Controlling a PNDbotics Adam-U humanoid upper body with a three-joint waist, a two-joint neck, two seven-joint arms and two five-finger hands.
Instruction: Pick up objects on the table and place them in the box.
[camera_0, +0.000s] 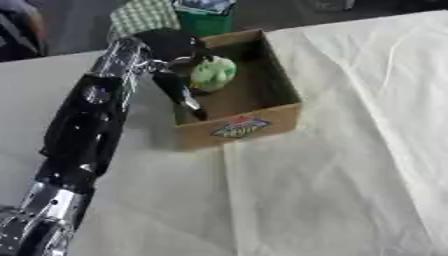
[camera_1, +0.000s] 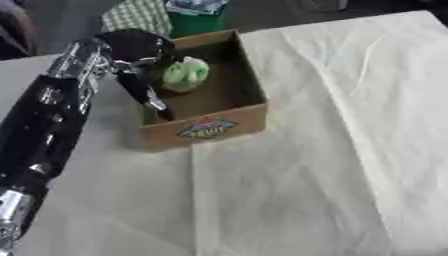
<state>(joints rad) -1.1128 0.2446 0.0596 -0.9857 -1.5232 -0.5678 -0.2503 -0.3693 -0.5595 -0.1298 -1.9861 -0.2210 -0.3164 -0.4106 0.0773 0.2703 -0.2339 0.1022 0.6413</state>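
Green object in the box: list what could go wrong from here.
1. The green object sits close to the box's left wall; the hand could knock it against the wall.
2. The left robot hand has a finger reaching down inside the box; pulling back could snag the wall and drag the box.

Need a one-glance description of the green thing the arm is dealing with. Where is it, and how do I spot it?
Find the open cardboard box with a colourful logo on its front, on the white-clothed table. Inside, toward its far left corner, sits the pale green rounded object, right beside the left hand. It is the only light, green thing inside the brown box.
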